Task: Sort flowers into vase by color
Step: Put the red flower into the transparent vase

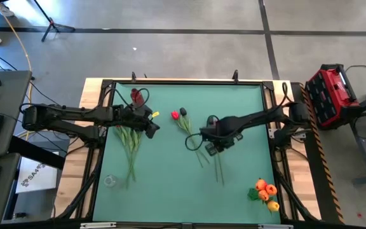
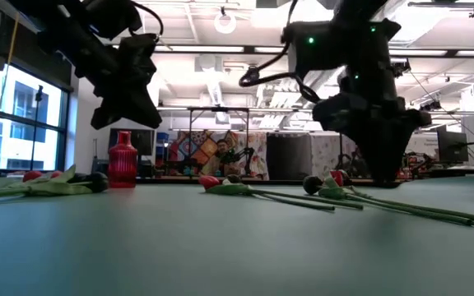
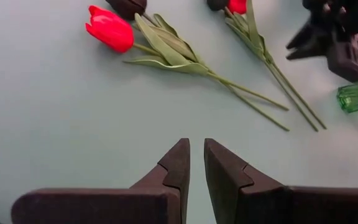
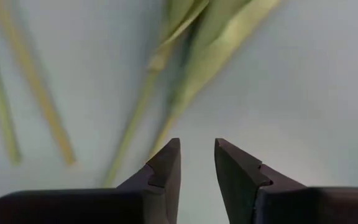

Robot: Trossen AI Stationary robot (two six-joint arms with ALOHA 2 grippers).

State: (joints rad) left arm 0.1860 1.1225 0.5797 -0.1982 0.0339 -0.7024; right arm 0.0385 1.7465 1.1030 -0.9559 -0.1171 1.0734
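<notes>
The flowers (image 1: 184, 122) lie flat at the centre of the green worktop (image 1: 170, 184) in the high view, with others at left and lower right. The right hand (image 4: 196, 163) hovers over the stems, fingers slightly parted and empty; the left hand (image 3: 196, 163) is nearly closed, empty. Stems look light, thin and flexible: grip mid-stem, not the soft head.

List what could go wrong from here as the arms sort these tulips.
1. The right gripper, slightly open and empty, hangs above several stems lying close together; it may pinch more than one.
2. The left gripper, also empty, works near the red vase and could tip it.
3. The two arms are well apart now but might collide if both reach mid-table.
</notes>
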